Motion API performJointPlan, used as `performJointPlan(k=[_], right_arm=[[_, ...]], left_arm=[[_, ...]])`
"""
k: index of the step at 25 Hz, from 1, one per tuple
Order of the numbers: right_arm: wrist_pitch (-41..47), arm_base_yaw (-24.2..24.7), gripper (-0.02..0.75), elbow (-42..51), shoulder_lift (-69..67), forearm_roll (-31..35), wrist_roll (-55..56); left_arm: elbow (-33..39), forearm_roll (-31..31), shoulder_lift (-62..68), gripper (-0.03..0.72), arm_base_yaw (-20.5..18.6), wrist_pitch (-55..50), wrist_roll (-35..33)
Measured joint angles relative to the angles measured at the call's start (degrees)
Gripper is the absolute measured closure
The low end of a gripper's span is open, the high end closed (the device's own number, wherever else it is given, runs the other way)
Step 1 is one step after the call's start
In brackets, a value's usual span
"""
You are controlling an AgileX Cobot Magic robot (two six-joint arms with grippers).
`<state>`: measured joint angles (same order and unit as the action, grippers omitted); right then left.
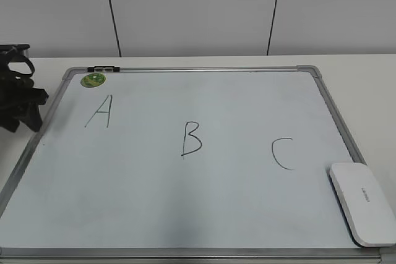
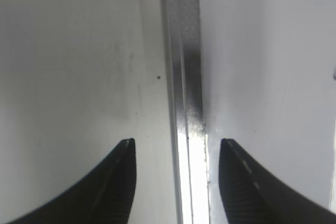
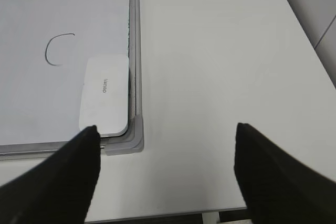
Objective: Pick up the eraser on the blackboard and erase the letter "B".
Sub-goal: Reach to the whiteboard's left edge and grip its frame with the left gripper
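The blackboard [image 1: 185, 214] lies flat on the table, with "A" [image 1: 99, 111], the letter "B" [image 1: 190, 139] and "C" [image 1: 283, 154] drawn on it. The white eraser [image 1: 363, 202] lies on its near right corner. In the right wrist view the eraser [image 3: 105, 94] sits beside the "C" [image 3: 56, 49] against the frame. My right gripper [image 3: 167, 128] is open and empty, above the bare table just right of that corner; it is outside the exterior view. My left gripper [image 2: 177, 142] is open and empty over the board's left frame rail [image 2: 184, 77], seen as a dark shape [image 1: 25, 100] in the exterior view.
A round green sticker [image 1: 93, 80] is at the board's far left corner. A grey corner cap [image 3: 131, 137] sits next to the eraser. The white table [image 3: 210, 66] extends right of the board to its front edge [image 3: 184, 214]. A panelled wall stands behind.
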<state>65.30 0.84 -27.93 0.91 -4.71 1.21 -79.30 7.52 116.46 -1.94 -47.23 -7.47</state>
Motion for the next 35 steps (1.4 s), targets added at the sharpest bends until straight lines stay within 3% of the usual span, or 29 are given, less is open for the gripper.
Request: performJointPlan(k=[11,22,24,31,35], right_arm=[[0.00,0.00,0.150,0.00,0.00,0.00,0.00],[0.00,0.00,0.150,0.00,0.00,0.00,0.00],[0.00,0.00,0.150,0.00,0.00,0.00,0.00],[0.00,0.00,0.150,0.00,0.00,0.00,0.00],[0.00,0.00,0.150,0.00,0.00,0.00,0.00]], left_arm=[[-3.18,0.00,3.09,0.404,0.00,0.49,0.00],[-3.52,0.00,5.37,0.425,0.00,0.77,-0.12],[-3.61,0.00,5.47,0.447,0.00,0.77,-0.12],[-4.22,0.81,6.09,0.641,0.00,-0.05,-0.12],[-4.22,1.30,6.09,0.659,0.00,-0.13,-0.02]])
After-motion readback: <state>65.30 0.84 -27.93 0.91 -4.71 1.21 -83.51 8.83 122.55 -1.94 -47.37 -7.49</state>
